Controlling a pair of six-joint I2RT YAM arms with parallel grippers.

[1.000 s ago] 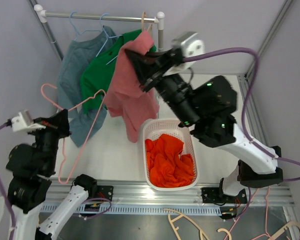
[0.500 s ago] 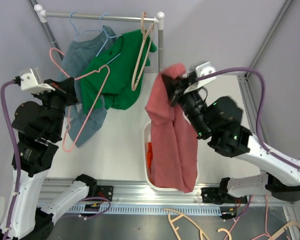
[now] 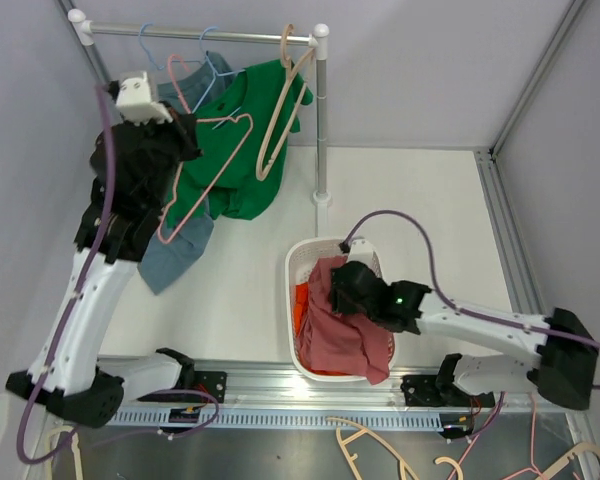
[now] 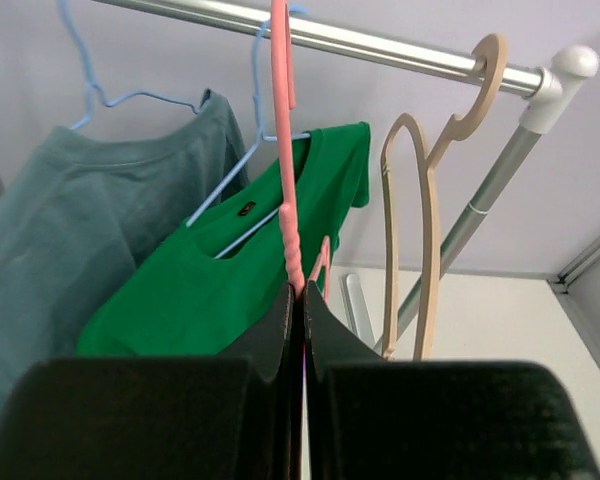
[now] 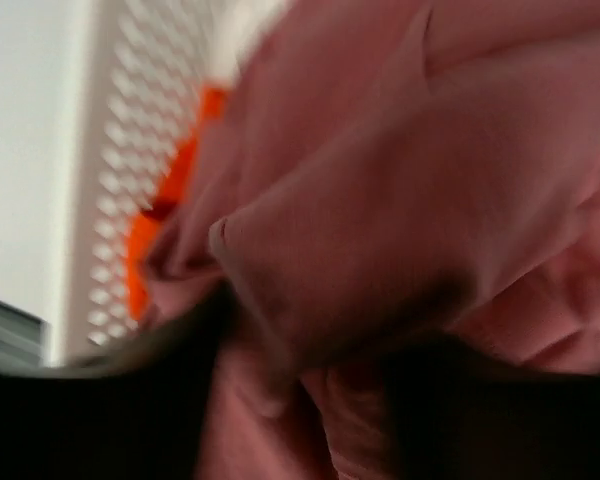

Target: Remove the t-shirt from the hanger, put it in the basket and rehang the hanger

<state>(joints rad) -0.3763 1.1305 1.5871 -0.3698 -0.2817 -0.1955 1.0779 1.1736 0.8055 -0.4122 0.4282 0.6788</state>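
Pink t-shirt [image 3: 345, 338] is now off the rack and sits in the basket [image 3: 298, 262] at 5 o'clock, so removal looks done. Right gripper [image 3: 352, 288] is down in the cloth; it's opening to release it. Left gripper [image 4: 301, 310] is clamped on the bare pink hanger [image 4: 285, 180], raised to 11 o'clock.

Overall light: bright, even and diffuse, coming from above; the white desk [image 3: 430, 200] and pale walls bounce it back.
Shadows: faint, soft-edged.
Glare: a thin highlight along the metal rail [image 4: 380, 45] above the left jaws.
Left wrist view: the pink hanger [image 4: 283, 150] and green t-shirt [image 4: 210, 290] beyond the jaws are crisp; the left jaws themselves are dark and out of focus.
Right wrist view: heavily blurred; the pink t-shirt [image 5: 400, 180] pressed against the right jaws is smeared, the basket [image 5: 140, 130] lattice to their left is soft, and the bottom edge is black.
Top view: sharp, with uprights leaning outward toward the corners.
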